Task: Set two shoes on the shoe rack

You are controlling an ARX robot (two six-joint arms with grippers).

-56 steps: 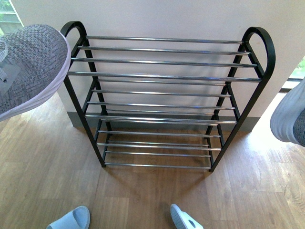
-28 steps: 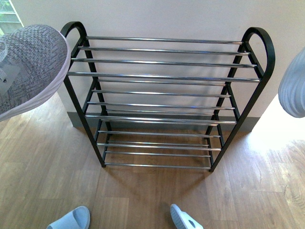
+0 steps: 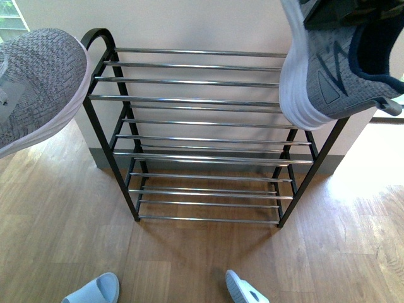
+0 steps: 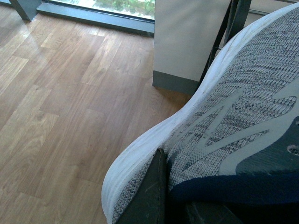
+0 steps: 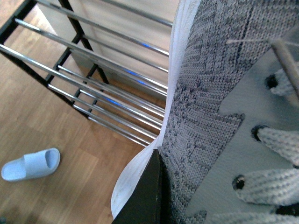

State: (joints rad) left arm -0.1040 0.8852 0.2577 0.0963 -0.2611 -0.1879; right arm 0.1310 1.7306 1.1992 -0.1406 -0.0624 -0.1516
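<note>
The shoe rack [image 3: 214, 101], a black frame with chrome bars, stands against the wall. One grey sneaker [image 3: 38, 88] hangs in the air at the rack's upper left corner, and my left gripper [image 4: 174, 184] is shut on its heel collar, one dark finger [image 4: 149, 196] outside the knit. The other grey sneaker [image 3: 328, 69] hangs sole-left over the right end of the top tier, covering the rack's right post. My right gripper [image 5: 163, 186] is shut on it, with one finger [image 5: 147, 196] against its side. The rack bars [image 5: 93, 70] lie below that sneaker.
Two pale blue slides [image 3: 95, 291] [image 3: 246, 290] lie on the wooden floor in front of the rack; one slide [image 5: 30, 165] also shows in the right wrist view. A white wall [image 3: 208, 25] with a grey skirting backs the rack. A window frame [image 4: 93, 18] is off to the left.
The right sneaker has swung up and leftward from the frame's right edge to over the right end of the rack's top tier. The left sneaker has hardly moved.
</note>
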